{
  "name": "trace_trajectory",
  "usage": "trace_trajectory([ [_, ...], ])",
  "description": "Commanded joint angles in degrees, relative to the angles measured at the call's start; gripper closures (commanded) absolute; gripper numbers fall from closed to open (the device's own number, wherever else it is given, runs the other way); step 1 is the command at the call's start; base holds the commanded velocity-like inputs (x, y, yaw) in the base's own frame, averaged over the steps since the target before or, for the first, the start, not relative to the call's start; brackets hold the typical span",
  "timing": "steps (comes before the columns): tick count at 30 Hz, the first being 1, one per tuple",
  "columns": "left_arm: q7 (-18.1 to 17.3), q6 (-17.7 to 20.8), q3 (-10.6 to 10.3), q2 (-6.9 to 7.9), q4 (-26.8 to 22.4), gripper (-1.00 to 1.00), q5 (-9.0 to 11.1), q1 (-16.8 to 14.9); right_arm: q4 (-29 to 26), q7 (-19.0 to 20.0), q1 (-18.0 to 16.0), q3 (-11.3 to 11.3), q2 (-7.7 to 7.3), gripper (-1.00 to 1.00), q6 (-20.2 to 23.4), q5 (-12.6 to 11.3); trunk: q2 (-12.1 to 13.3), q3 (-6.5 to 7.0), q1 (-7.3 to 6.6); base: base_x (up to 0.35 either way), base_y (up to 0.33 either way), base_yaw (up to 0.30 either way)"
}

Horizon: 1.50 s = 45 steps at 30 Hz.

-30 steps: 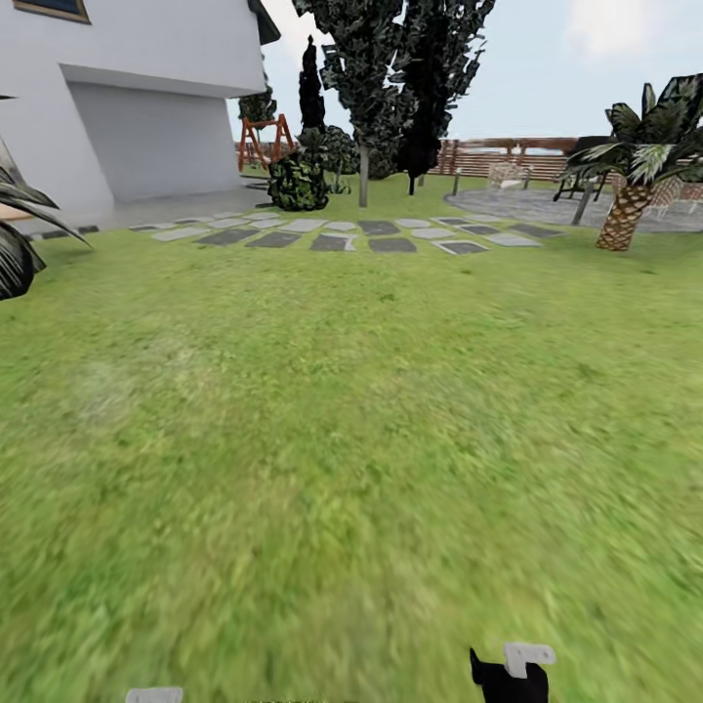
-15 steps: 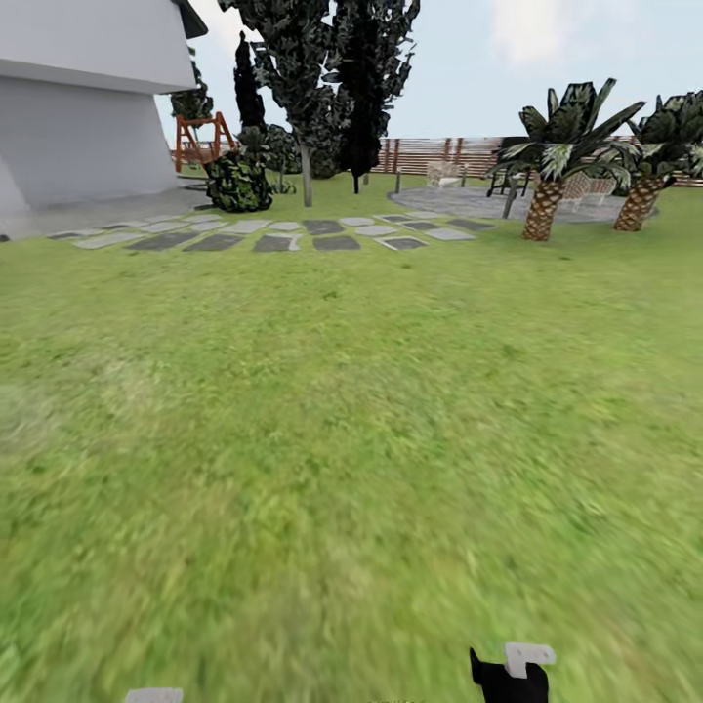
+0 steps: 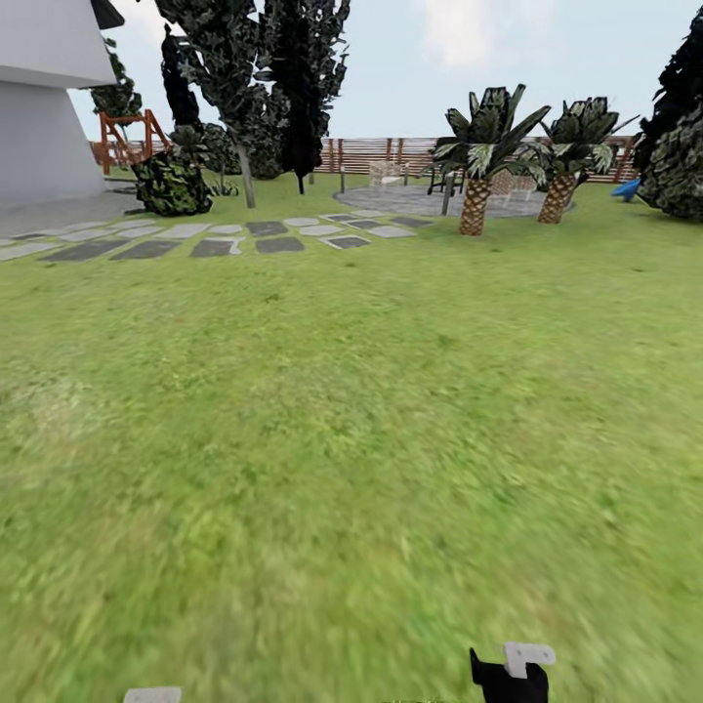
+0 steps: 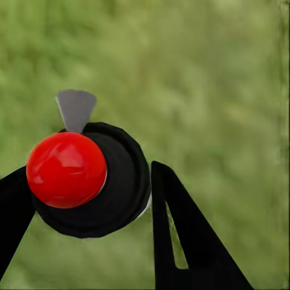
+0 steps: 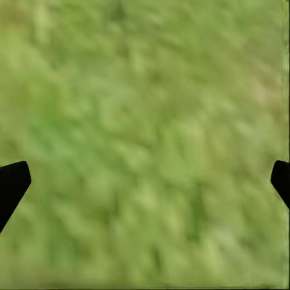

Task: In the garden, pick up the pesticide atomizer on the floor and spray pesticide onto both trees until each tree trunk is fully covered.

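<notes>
The pesticide atomizer (image 4: 67, 170), a black round body with a glossy red cap and a small grey nozzle, sits between the two black fingers of my left gripper (image 4: 84, 188), which is shut on it above blurred grass. My right gripper (image 5: 145, 181) is open, its fingertips far apart with only lawn between them. In the head view two tall trees stand at the far left of the garden, one with a pale trunk (image 3: 245, 181) and a darker one (image 3: 301, 98) beside it. No white specks show on them from here.
Green lawn (image 3: 351, 439) stretches ahead to a row of grey stepping slabs (image 3: 215, 239). Beyond lie a round paved patch (image 3: 410, 200), two short palms (image 3: 476, 200), a slatted wooden fence (image 3: 381, 154), a white house (image 3: 44, 127) and a dark bush (image 3: 679, 166).
The head view has swung to the right: house, trees and slabs slid left, and a second palm and a dark bush came in at right. The arm parts at the bottom edge kept their place.
</notes>
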Motion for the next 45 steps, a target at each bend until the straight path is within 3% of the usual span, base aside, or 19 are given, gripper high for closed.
trace_trajectory([
  [1,-0.01,-0.22,0.43,0.03,0.06,1.00,-0.35,-0.03,0.02,-0.12,-0.02,0.51,0.01,-1.00,-0.12,-0.50,-0.02,-0.04,-0.01,0.000,-0.273,-0.300],
  [25,-0.01,-0.19,0.43,0.26,0.06,1.00,-0.22,-0.03,0.05,-0.12,-0.02,0.51,0.01,-1.00,-0.12,-0.50,-0.02,-0.04,-0.01,0.009,-0.273,-0.300],
  [45,-0.01,-0.13,0.44,0.35,0.06,1.00,-0.27,-0.03,0.04,-0.12,-0.02,0.51,0.01,-1.00,-0.13,-0.50,-0.02,-0.04,-0.01,0.146,-0.253,-0.300],
])
